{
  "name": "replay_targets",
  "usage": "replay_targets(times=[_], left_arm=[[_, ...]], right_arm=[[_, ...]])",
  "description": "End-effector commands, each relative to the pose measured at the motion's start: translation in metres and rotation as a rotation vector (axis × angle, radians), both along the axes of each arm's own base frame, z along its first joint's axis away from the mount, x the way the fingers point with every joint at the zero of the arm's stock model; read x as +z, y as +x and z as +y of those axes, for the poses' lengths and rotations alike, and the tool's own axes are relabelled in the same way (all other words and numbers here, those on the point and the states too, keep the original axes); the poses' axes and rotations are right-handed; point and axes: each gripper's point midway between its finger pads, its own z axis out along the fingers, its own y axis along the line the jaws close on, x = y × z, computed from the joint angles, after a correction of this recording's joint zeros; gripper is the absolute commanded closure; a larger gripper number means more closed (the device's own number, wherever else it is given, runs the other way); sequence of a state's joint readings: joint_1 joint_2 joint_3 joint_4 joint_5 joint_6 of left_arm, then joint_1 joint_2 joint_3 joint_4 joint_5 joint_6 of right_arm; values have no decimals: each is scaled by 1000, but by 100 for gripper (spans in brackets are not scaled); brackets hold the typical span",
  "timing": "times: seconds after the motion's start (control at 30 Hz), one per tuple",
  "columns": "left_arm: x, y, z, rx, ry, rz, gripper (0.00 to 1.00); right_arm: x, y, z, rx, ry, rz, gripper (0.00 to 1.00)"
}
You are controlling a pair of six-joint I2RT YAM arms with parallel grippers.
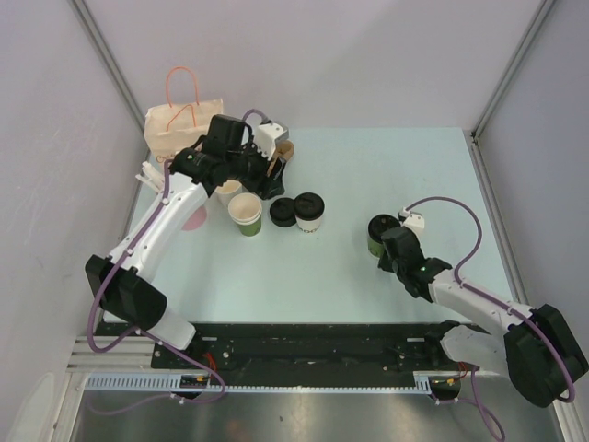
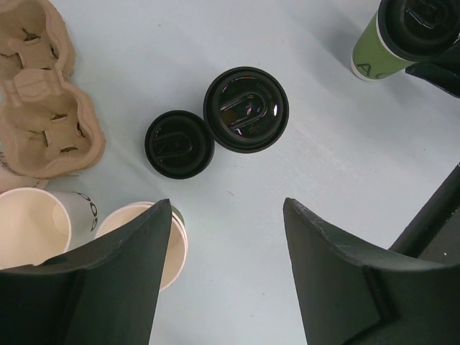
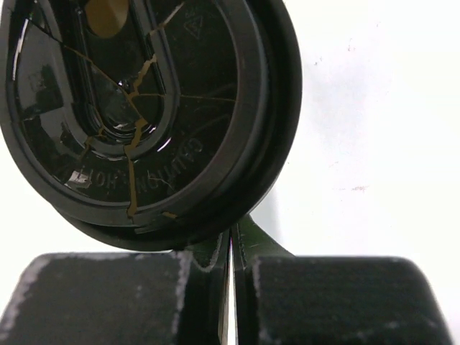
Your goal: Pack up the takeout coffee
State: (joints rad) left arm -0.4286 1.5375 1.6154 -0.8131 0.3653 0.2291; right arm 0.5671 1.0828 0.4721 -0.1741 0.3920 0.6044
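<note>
The white-sided takeout coffee (image 1: 309,213) with its black lid (image 2: 246,109) stands mid-table, a loose black lid (image 2: 180,144) beside it. My left gripper (image 2: 228,215) hovers above and short of both, open with nothing between its fingers; in the top view it (image 1: 260,180) is over the cup cluster. The green-sided takeout coffee (image 1: 380,232) stands to the right, also in the left wrist view's corner (image 2: 399,37). My right gripper (image 3: 233,241) is shut and empty, its tips low by that cup's green side, below the black lid (image 3: 136,108).
A cardboard cup carrier (image 2: 43,108) lies at the back left beside a paper bag (image 1: 184,124). Two lidless cups, one white (image 2: 32,226) and one green-sided (image 1: 247,214), stand near the left gripper. A pink object (image 1: 193,219) shows under the left arm.
</note>
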Motion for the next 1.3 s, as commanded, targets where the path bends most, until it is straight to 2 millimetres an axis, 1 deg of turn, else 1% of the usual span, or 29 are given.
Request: replay_targets(times=[0.0, 0.07, 0.13, 0.23, 0.33, 0.37, 0.4, 0.53, 0.6, 0.63, 0.7, 0.73, 0.77, 1.0, 1.17, 1.2, 1.27], left_arm=[[0, 2, -1, -49, 8, -32, 31], [0, 2, -1, -51, 8, -31, 31], [-2, 4, -1, -46, 13, -26, 32], [-2, 6, 1, -35, 22, -31, 32], [3, 10, 2, -28, 27, -52, 32], [7, 11, 2, -24, 24, -61, 32], [8, 13, 3, -18, 29, -67, 32], [11, 15, 2, -14, 29, -73, 32], [9, 16, 3, -13, 31, -69, 32], [9, 16, 3, -11, 32, -70, 32], [7, 18, 3, -9, 38, -66, 32], [7, 19, 3, -6, 38, -69, 32], [8, 21, 2, -5, 39, -71, 32], [6, 23, 2, -3, 41, -64, 32], [6, 25, 2, 0, 45, -66, 32], [6, 25, 2, 1, 46, -67, 32], [6, 25, 2, 1, 46, -65, 32]], right_arm=[[6, 5, 1, 18, -5, -40, 100], [0, 6, 0, 22, -6, -30, 100], [0, 13, -1, 22, -8, -43, 100], [-1, 20, -12, -6, -31, -50, 100], [2, 28, -21, -20, -41, -73, 100], [2, 30, -22, -21, -40, -77, 100], [5, 36, -22, -24, -29, -103, 100], [3, 46, -24, -23, -24, -116, 100], [2, 50, -24, -20, -11, -118, 100], [-5, 51, -24, -20, -16, -101, 100], [-6, 56, -24, -21, -5, -111, 100], [-11, 56, -22, -13, 2, -97, 100], [-8, 60, -20, -15, 20, -113, 100], [-14, 74, -26, -55, 73, -123, 100], [-18, 86, -17, -18, 89, -119, 100], [-20, 92, -13, -11, 89, -110, 100], [-22, 97, -6, 6, 107, -102, 100]])
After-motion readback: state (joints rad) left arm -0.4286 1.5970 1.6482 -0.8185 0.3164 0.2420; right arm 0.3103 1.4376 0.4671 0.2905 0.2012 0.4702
